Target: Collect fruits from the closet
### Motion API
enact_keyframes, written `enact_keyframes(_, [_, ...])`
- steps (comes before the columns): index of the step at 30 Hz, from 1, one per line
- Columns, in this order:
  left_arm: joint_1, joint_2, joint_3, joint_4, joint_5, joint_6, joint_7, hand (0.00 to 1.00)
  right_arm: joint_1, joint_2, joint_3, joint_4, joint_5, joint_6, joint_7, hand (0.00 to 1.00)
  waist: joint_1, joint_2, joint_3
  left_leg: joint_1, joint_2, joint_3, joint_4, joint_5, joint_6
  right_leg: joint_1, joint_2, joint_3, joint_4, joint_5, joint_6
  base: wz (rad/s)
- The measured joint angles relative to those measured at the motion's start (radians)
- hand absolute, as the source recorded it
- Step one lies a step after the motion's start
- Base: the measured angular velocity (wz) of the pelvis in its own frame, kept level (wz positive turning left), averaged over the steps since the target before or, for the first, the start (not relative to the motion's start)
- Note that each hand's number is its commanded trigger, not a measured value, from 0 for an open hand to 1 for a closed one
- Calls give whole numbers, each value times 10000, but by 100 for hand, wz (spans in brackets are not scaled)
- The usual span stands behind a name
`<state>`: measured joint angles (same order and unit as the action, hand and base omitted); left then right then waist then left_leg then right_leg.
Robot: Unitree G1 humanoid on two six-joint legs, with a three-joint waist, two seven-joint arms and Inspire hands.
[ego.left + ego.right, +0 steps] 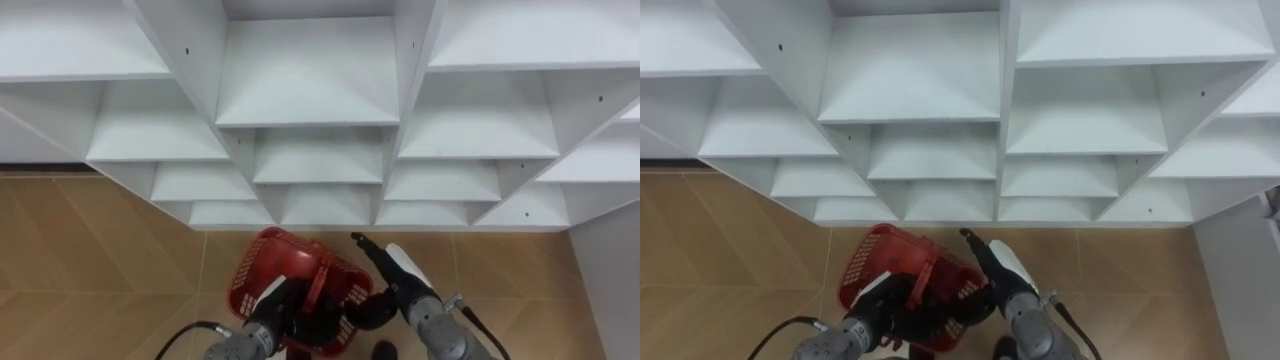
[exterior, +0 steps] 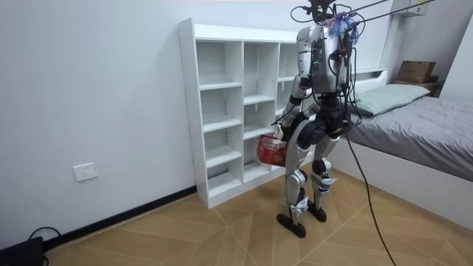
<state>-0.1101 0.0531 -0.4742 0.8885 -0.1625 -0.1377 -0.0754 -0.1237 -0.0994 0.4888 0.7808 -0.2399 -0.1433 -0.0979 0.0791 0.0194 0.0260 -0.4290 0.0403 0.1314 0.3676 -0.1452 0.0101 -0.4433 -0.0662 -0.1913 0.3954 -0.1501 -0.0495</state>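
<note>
I stand close in front of a white closet [image 1: 318, 90] of open compartments; every compartment I can see is bare. A red mesh basket [image 1: 262, 268] hangs low in front of me over the wooden floor. My left hand [image 1: 272, 306] is at its near side, with fingers curled round the red handle [image 1: 322, 284]. My right hand [image 1: 404, 270] lies along the basket's right rim, its dark fingers [image 1: 362, 243] stretched straight toward the closet. What lies in the basket is hidden by my hands. In the room view the basket [image 2: 271, 150] hangs at thigh height.
A grey bed [image 2: 414, 133] stands to my right, at the room view's right. Open wooden floor [image 1: 90, 270] lies to my left along the closet's foot. The bed's white side panel [image 1: 610, 280] reaches down beside me.
</note>
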Motion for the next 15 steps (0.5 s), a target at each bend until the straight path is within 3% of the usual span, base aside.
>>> enact_keyframes(15, [-48, -39, 8, -56, -16, -2, 68, 100, -8, -5, -6, 80, 39, -98, -232, 0, 21, 2, 0, 11, -1, -2, -19, 0, 0, 1, -4, 2, 1, 0, -1, 0])
